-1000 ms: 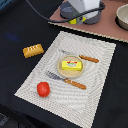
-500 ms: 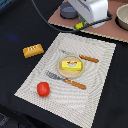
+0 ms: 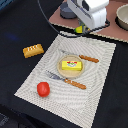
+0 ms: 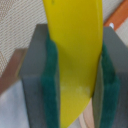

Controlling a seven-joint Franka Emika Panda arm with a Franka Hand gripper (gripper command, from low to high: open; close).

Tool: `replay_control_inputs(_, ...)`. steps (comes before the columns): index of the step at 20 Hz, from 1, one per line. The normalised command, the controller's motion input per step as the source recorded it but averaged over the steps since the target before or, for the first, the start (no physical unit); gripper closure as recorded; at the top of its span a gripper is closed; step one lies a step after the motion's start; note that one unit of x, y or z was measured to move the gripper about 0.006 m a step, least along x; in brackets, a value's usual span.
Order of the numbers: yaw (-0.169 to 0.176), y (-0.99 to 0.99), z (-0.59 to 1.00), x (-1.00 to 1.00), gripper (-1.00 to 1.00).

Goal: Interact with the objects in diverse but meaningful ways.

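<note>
My gripper (image 3: 80,28) hangs over the far edge of the striped placemat (image 3: 100,100), shut on a yellow banana (image 3: 79,30). In the wrist view the banana (image 4: 75,45) fills the gap between the green pads (image 4: 52,80) of the gripper (image 4: 77,70). A yellow rectangular block with a red label (image 3: 71,65) lies on a small round plate (image 3: 61,72) at the mat's middle. A round red tomato (image 3: 43,89) sits on the mat's near corner at the exterior view's left. An orange-brown bread loaf (image 3: 33,50) lies on the dark table, left of the mat.
A knife with an orange handle (image 3: 84,58) lies beyond the plate, and a fork with an orange handle (image 3: 68,80) lies in front of it. A bowl (image 3: 122,17) stands on a brown board (image 3: 112,26) at the back right. A black cable (image 3: 46,20) runs down from the arm.
The arm has shifted toward the exterior view's right over the far edge of the mat, still holding the banana. The other objects have not moved.
</note>
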Motion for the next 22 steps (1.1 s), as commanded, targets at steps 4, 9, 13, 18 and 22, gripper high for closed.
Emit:
replay_control_inputs(4,0.008,0.20,-0.26,0.11,1.00)
replay_control_inputs(9,0.000,0.07,-0.16,0.02,1.00)
replay_control_inputs(13,0.010,0.17,-0.23,0.03,1.00)
replay_control_inputs(18,0.017,0.20,-0.22,0.02,1.00)
replay_control_inputs(22,0.015,0.19,-0.19,0.00,1.00)
